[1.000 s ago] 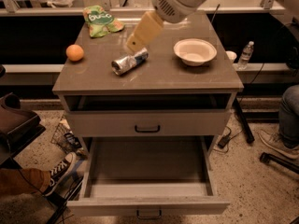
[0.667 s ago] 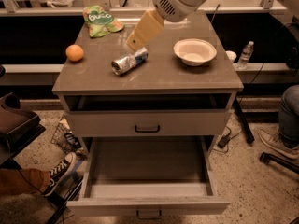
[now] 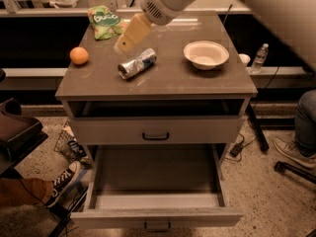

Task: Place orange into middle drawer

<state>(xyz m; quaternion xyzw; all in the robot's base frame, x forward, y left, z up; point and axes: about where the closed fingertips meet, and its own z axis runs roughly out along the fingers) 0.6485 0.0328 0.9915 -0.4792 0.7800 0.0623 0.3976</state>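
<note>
While the gripper (image 3: 126, 41) is hanging over the cabinet top (image 3: 173, 80), the orange (image 3: 79, 56) is lying near its left edge

As the arm is reaching in from the upper right, the gripper is hovering above the grey top, between the green snack bag (image 3: 105, 21) and the silver and blue drink can (image 3: 137, 63). Whether it is set wide or narrow cannot be told. It is carrying no orange: the fruit is sitting well apart from it, to its left, touching nothing but the surface. A white bowl (image 3: 206, 54) is resting toward the right side. Below, the middle drawer (image 3: 158, 216) is standing pulled out toward the camera, under a drawer front (image 3: 197, 131) with a black loop handle.
</note>
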